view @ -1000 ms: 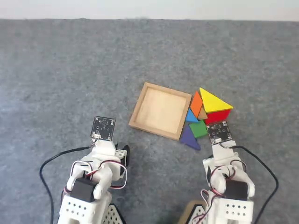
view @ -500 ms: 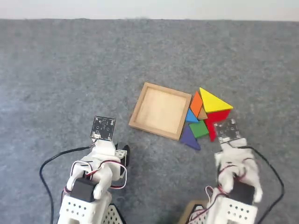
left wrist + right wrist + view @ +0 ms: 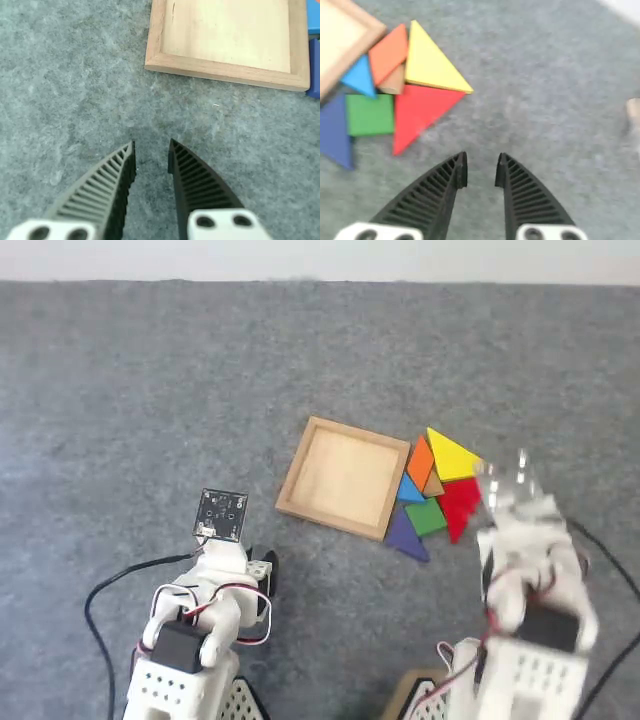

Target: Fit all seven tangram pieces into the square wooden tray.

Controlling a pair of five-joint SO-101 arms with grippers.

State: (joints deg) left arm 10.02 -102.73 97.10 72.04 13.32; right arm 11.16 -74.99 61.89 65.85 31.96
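Tangram pieces (image 3: 436,492) sit beside the empty wooden tray (image 3: 345,478); right gripper (image 3: 480,171) has swung off the red triangle (image 3: 421,111) toward the table's (image 3: 150,370) right edge, fingers (image 3: 445,190) apart, empty; nothing fitted yet.

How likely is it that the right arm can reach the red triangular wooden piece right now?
Probably yes: the right end effector hangs close beside the red triangular wooden piece, with only bare grey carpet between them.
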